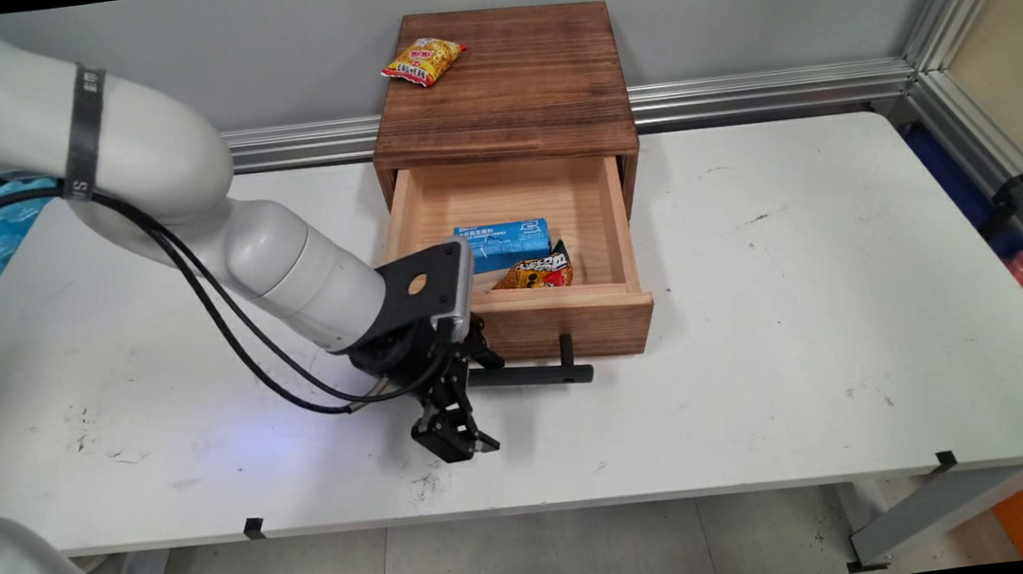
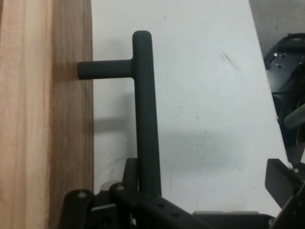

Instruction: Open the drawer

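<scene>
White table (image 1: 760,299) scuffed with dark marks, grey wall (image 1: 729,7) behind with an aluminium rail (image 1: 767,91) along its base. Grey tiled floor (image 1: 597,554) below, metal-framed panel (image 1: 1008,35) at right

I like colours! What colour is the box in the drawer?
The box is blue, seen best in the main view.
</scene>
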Motion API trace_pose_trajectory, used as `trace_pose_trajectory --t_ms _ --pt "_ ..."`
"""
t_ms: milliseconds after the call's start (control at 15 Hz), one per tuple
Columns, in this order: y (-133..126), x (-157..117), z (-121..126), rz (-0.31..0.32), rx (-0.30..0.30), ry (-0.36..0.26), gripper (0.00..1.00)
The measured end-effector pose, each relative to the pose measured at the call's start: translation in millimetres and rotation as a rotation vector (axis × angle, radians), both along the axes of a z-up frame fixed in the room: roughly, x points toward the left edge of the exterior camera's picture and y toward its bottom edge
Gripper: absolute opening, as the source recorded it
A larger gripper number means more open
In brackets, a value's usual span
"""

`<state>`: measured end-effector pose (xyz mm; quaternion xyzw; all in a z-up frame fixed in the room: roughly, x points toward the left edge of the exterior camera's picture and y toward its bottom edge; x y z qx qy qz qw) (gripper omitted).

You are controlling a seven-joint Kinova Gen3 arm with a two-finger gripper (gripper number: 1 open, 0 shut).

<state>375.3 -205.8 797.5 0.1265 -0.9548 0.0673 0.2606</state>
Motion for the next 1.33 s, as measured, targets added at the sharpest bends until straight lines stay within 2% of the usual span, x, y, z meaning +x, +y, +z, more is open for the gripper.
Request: trace_pose_trajectory --t_ms 733,1333 --pt "1 -5 -9 -0.006 -0.003 -0.01 1.0" --pt "11 -13 -17 -0.018 0.001 -0.034 1.0"
